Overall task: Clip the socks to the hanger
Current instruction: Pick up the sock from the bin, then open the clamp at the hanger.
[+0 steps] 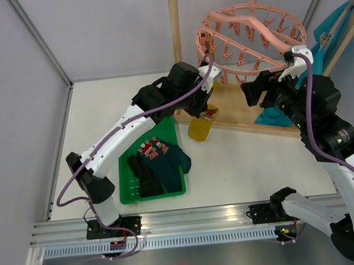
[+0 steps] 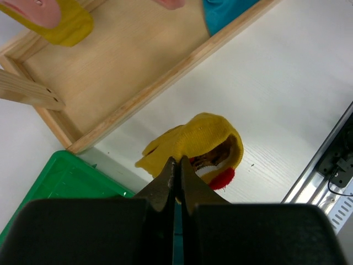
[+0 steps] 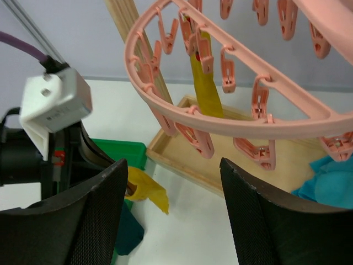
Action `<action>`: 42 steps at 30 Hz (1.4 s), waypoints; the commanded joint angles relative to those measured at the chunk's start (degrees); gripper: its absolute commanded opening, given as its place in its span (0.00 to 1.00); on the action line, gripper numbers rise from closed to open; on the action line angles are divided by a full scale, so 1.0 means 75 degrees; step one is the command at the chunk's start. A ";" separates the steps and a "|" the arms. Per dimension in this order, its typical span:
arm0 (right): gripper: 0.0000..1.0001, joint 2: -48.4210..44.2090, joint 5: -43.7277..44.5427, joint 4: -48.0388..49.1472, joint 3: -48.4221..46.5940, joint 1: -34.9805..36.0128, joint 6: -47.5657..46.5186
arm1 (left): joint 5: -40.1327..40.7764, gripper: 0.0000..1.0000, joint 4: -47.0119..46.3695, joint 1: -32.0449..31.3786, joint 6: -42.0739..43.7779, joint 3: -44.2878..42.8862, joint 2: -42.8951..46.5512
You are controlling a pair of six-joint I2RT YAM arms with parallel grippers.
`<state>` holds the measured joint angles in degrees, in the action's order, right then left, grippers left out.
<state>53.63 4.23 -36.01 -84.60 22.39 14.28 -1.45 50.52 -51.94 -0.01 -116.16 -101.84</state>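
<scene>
Viewed from my remote station, the left claw (image 2: pixel 176 164) has its two fingers pressed together, tips pinching the edge of a yellow sock (image 2: pixel 207 138). The sock hangs straight below them, with a red-and-white patch showing at its open mouth. From overhead, it dangles just in front of the wooden rack (image 1: pixel 176 38), above the white table (image 1: pixel 243 164) and close under the near rim of the pink hanger (image 3: pixel 276 126).

A second yellow sock (image 3: pixel 205 83) is already clipped to a peg on that rim and hangs down behind the ring, just beside my left claw.

The right claw (image 3: pixel 172 168) is spread wide and holds nothing. It sits under the hanger's ring, near the pegs but apart from them, and faces the left claw across a short gap.

The other socks lie together in the green tray (image 1: pixel 124 181) beside the left arm. Their red-and-white cuff patches are at the far end, a teal sock (image 1: pixel 171 164) on the right and a black sock (image 1: pixel 144 173) on the left. A teal cloth (image 3: pixel 331 182) sits at the right end of the rack's base.
</scene>
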 commanded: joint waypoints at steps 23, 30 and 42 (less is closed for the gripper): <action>0.71 0.0572 0.5716 0.0594 0.0721 0.3377 -0.0346 | -0.1130 0.02 -0.0853 0.0832 -0.0327 0.0863 0.0466; 0.71 0.0935 0.6127 0.0512 0.0581 0.3413 -0.0510 | -0.1224 0.02 -0.0959 0.0902 -0.0303 0.1050 0.0548; 0.71 0.1240 0.6537 0.1016 0.0405 0.3401 -0.1048 | -0.1283 0.02 -0.1017 0.0914 -0.0280 0.1179 0.0606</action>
<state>62.08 50.61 -31.40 -78.94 47.53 8.80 -9.63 45.23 -45.36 -1.52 -107.42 -99.70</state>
